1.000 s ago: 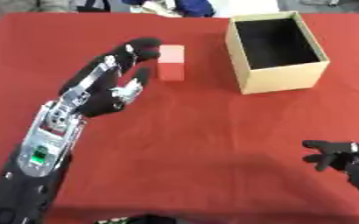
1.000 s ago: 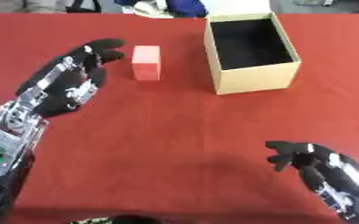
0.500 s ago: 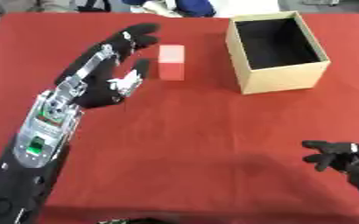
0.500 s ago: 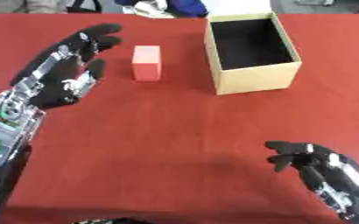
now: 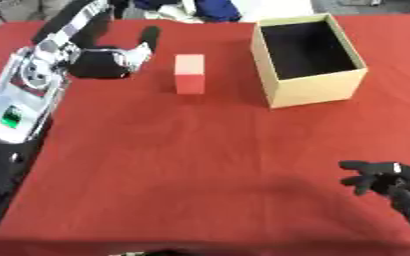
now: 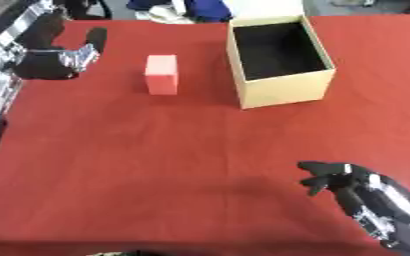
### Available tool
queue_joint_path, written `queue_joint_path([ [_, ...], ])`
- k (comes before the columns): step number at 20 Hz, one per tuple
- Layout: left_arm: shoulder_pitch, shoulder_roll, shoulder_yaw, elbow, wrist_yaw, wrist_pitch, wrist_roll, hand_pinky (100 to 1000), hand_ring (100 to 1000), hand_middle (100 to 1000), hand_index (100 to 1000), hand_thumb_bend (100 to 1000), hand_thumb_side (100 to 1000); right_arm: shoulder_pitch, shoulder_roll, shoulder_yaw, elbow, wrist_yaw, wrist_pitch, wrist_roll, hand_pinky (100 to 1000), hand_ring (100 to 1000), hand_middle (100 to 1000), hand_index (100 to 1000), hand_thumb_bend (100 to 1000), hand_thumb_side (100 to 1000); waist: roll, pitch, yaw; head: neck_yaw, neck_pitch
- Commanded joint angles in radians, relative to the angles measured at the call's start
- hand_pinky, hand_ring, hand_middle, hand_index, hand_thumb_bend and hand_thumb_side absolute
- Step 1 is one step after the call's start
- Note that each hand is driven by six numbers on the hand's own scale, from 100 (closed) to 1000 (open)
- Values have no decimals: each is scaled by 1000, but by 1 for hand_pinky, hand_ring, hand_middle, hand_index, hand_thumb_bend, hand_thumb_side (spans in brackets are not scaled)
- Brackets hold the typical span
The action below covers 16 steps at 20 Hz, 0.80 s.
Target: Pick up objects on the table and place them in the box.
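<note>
A pink-red block [image 5: 189,74] stands upright on the red table [image 5: 182,165], left of an open cardboard box [image 5: 308,59] whose dark inside looks empty. My left hand [image 5: 103,57] hovers open to the left of the block, thumb pointing up, with a gap between them. Near the lower right corner my right hand [image 6: 344,182] rests open, fingers toward the table's middle, holding nothing.
Blue and white cloth items [image 5: 204,9] lie beyond the table's far edge. My left forearm [image 5: 20,107] runs along the table's left side.
My left hand has drawn back to the left and up, away from the block, which now stands fully in view. The right hand has stayed put.
</note>
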Motion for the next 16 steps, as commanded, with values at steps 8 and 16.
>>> queue_joint_path([
  [8,-195,114,-117,249,-157,-107,-62,1000,900,911,941,480,313,-5,-20,4,-9,-4,2,8,841,939,572,812,100,555,4,-29,-27,7,-2],
  [16,-300,93,-137,470,-293,-209,-146,1000,898,908,942,618,405,-3,-26,10,-7,-10,0,15,841,938,572,812,100,553,5,-41,-43,12,-2],
])
